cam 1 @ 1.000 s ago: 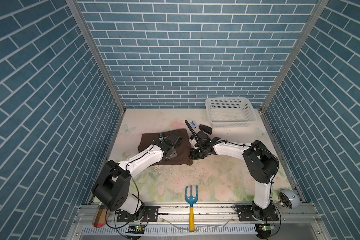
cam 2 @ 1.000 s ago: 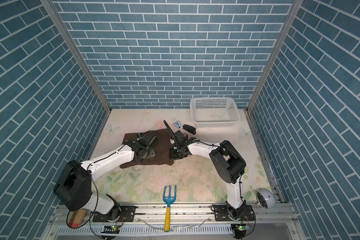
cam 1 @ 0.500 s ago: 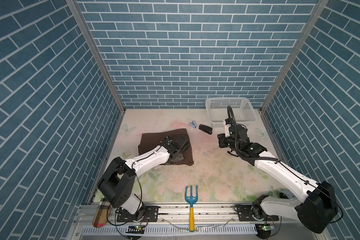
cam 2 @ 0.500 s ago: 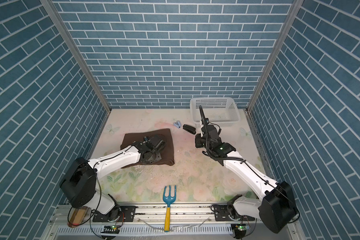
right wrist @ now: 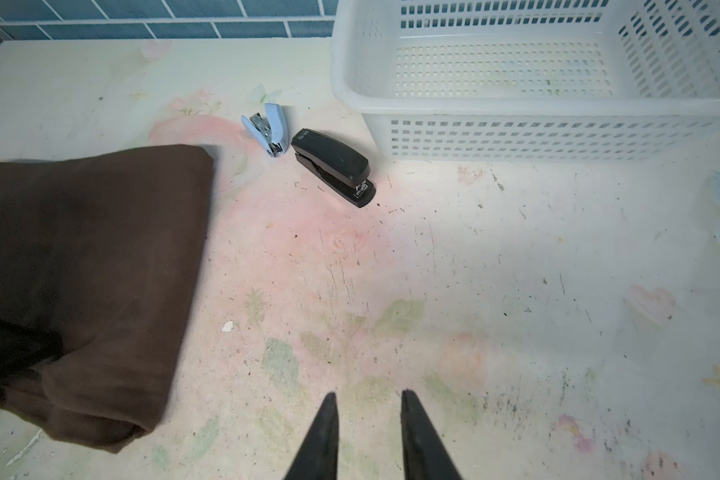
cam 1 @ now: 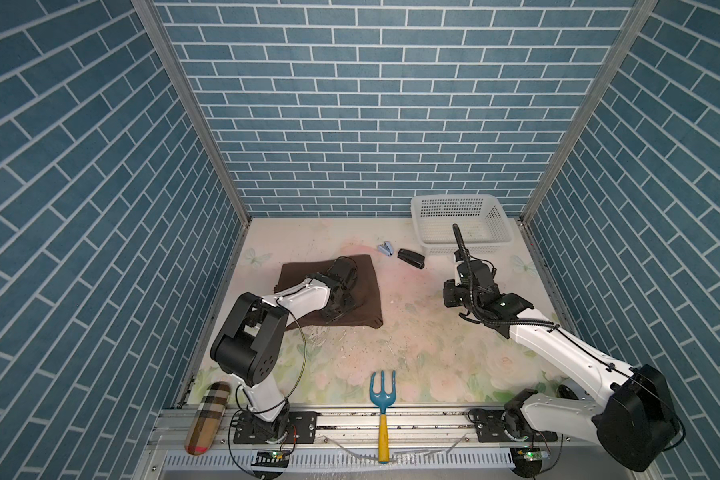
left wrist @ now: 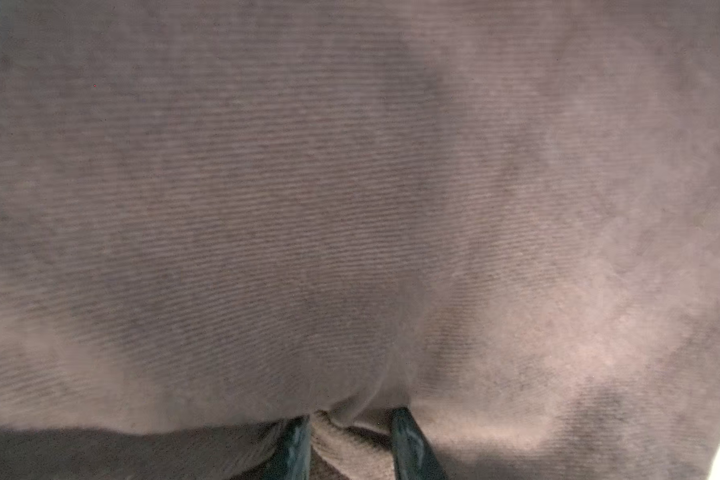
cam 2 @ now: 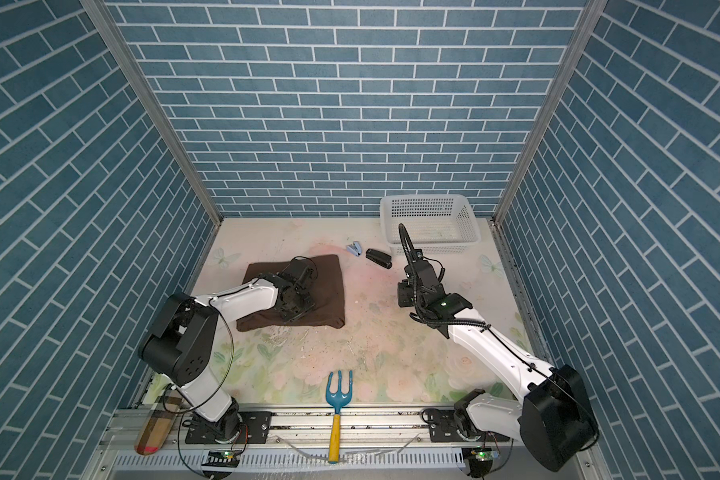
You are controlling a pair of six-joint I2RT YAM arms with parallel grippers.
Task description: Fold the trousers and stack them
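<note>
The dark brown trousers [cam 1: 368,291] [cam 2: 331,286] lie folded in a flat rectangle left of the middle in both top views. My left gripper [cam 1: 336,309] [cam 2: 294,308] presses down on the stack's middle. In the left wrist view the cloth [left wrist: 350,187] fills the frame, and the left gripper [left wrist: 352,415] is part open around a raised ridge of it. My right gripper [cam 1: 454,294] [cam 2: 404,294] hovers over bare table to the right, apart from the trousers [right wrist: 100,249]. In its wrist view the right gripper [right wrist: 366,395] stands open and holds nothing.
A white basket [cam 1: 462,248] [cam 2: 433,248] [right wrist: 516,137] stands at the back right. A black stapler [cam 1: 411,258] [right wrist: 333,166] and a small blue stapler [cam 1: 385,249] [right wrist: 267,129] lie before it. A blue garden fork [cam 1: 382,395] and a plaid pouch [cam 1: 206,415] rest at the front edge.
My right arm has swung away from the trousers' right edge to the right side of the table. The left gripper stayed on the trousers, which now lie squarer.
</note>
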